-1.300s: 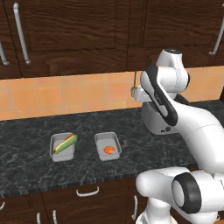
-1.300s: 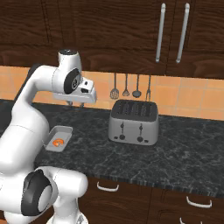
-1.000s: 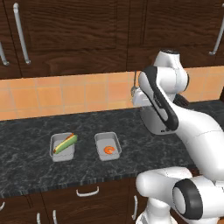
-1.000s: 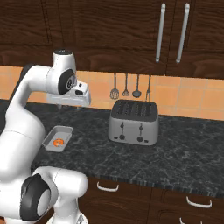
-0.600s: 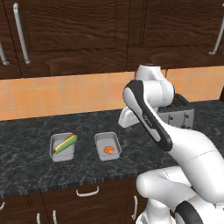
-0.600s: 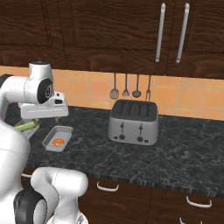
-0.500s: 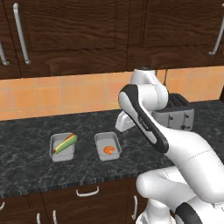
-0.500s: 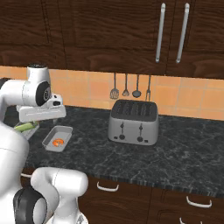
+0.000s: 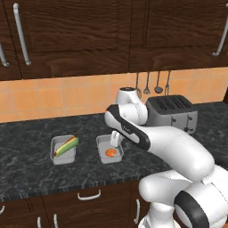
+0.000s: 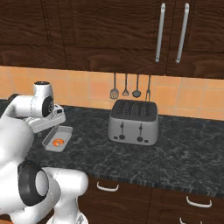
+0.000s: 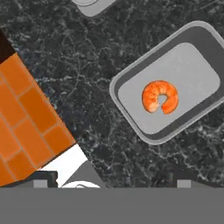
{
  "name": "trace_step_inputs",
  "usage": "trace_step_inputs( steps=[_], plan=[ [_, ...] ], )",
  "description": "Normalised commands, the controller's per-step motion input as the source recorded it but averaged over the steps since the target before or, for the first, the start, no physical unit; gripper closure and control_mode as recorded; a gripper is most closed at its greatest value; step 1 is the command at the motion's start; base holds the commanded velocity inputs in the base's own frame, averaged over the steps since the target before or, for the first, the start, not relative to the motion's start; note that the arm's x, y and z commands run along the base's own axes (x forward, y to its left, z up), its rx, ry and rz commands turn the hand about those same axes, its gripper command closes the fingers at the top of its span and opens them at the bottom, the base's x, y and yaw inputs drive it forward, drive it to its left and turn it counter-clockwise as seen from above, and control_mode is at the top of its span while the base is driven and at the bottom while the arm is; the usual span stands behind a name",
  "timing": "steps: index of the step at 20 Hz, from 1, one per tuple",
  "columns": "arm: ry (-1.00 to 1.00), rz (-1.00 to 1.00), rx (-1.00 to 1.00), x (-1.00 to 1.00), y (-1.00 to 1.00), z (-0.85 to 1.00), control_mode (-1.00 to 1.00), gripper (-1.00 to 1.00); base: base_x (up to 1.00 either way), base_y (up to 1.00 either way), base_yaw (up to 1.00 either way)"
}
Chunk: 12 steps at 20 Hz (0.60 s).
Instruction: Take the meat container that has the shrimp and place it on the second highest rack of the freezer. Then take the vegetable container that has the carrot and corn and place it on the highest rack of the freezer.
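- Your shrimp (image 11: 160, 96), curled and orange, lies flat in its grey tray (image 11: 131, 78) on the counter, left of the toaster (image 10: 133, 122).
- Your corn and carrot (image 9: 66, 145) rest in the tray (image 9: 55, 156) farther left.

My end effector (image 9: 115, 139) hangs above the rear rim of the meat container (image 9: 109, 149) holding the shrimp (image 9: 111, 152). The vegetable container (image 9: 63, 149) with carrot and corn (image 9: 67, 145) sits beside it on the table (image 9: 26, 162). A toaster (image 9: 173, 112) stands behind my arm.
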Motion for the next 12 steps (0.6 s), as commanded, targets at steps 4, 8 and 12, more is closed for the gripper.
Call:
trace_step_inputs(
  steps=[4,8,12],
  plan=[
    [0.00,0.11,-0.05,0.32,0.42,-0.91,-1.00,-1.00,0.00,0.00,0.00],
    [0.00,0.04,0.00,0.34,0.10,-0.64,-1.00,-1.00,0.00,0.00,0.00],
    [0.00,0.03,0.00,0.33,0.06,-0.55,-1.00,-1.00,0.00,0.00,0.00]
  ],
)
